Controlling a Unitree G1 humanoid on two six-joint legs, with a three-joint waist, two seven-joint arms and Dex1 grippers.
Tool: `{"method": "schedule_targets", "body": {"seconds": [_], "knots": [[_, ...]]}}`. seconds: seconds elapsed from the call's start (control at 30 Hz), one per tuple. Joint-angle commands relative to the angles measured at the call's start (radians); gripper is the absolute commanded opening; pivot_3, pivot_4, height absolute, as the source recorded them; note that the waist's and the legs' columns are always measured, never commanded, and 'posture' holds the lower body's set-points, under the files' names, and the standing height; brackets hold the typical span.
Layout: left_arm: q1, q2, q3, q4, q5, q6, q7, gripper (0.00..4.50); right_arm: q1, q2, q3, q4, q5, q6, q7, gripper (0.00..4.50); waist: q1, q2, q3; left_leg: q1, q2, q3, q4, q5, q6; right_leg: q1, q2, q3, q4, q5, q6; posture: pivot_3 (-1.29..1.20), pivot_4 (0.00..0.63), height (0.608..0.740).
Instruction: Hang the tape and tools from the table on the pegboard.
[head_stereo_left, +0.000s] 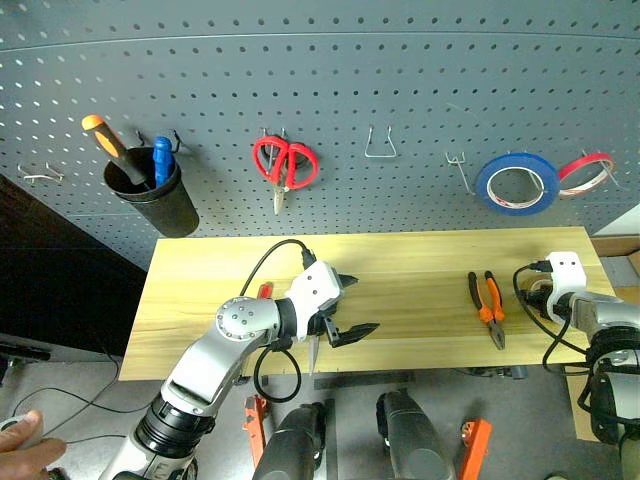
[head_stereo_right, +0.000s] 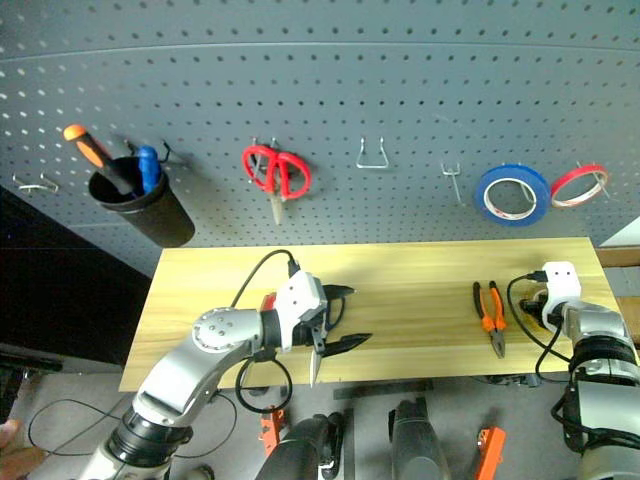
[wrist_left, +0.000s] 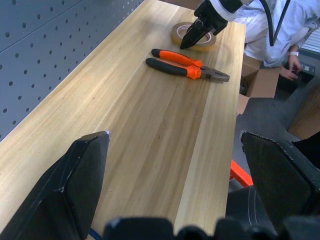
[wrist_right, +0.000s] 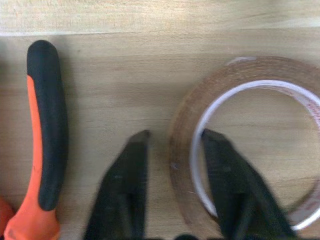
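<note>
While the right gripper straddles the wall of the yellow tape, one finger inside the ring's hole and the other outside it, the two sit close on the band, though a firm pinch cannot be told. That tape lies flat on the bench, at its right end. Just beside the tape, toward the bench's middle, lie the orange-and-black pliers, flat and untouched, handles toward the pegboard. Well apart from the tape, near the bench's left front edge, the left gripper hangs with its fingers spread wide and nothing between them. On the pegboard above the tape hang a blue roll and a thin red roll. Farther left along the pegboard are red-handled scissors and a black cup holding an orange-handled screwdriver.
</note>
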Motion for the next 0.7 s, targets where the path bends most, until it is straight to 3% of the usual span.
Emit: {"method": "schedule_targets", "body": {"seconds": [0.03,0.27,0.43,0.53,0.6,0.7], "knots": [[0.016,0.015,0.035,-0.057,-0.018,-0.006,0.004,4.50,0.045,0.001,0.008,-0.002,-0.016,-0.002,0.005,0.15,0.001,0.000,0.000,0.000,0.000,0.000,0.001,0.000,0.000,0.000,0.000,0.000,0.000,0.000,0.000,-0.20,0.308,0.740],[0.044,0.065,0.123,-0.064,-0.052,-0.020,-0.008,4.50,0.185,-0.079,-0.058,-0.349,0.047,0.108,0.056,0.11,0.006,0.001,0.000,-0.001,0.000,0.000,0.001,0.000,0.000,-0.001,0.000,-0.001,0.001,0.001,0.000,-0.21,0.297,0.740],[0.063,0.049,0.190,-0.090,-0.108,-0.049,-0.002,4.50,0.508,-0.123,-0.185,-1.069,0.088,0.295,0.022,0.11,0.017,0.004,-0.001,-0.004,0.001,0.001,-0.001,0.000,0.000,-0.005,0.000,0.000,0.001,0.001,0.000,-0.22,0.298,0.740],[0.080,0.010,0.234,-0.103,-0.157,-0.087,0.007,4.50,0.689,0.002,-0.238,-1.588,0.075,0.485,-0.115,0.11,0.017,0.002,-0.001,-0.005,0.002,0.003,-0.001,0.000,-0.001,-0.008,0.000,-0.001,0.003,0.001,0.000,-0.26,0.306,0.740],[0.087,-0.002,0.237,-0.108,-0.160,-0.140,-0.007,4.50,0.764,0.095,-0.163,-1.819,0.023,0.543,-0.222,0.11,0.015,-0.001,-0.002,-0.005,0.005,0.005,0.000,-0.002,-0.003,-0.013,0.001,-0.002,0.009,0.001,0.000,-0.27,0.307,0.740],[0.089,-0.015,0.240,-0.098,-0.169,-0.170,-0.011,4.50,0.821,0.174,0.058,-2.038,-0.107,0.511,-0.378,0.11,0.009,0.000,-0.002,-0.005,0.006,0.010,0.002,-0.002,-0.004,-0.017,0.001,-0.001,0.014,0.001,0.000,-0.29,0.309,0.740]]}}
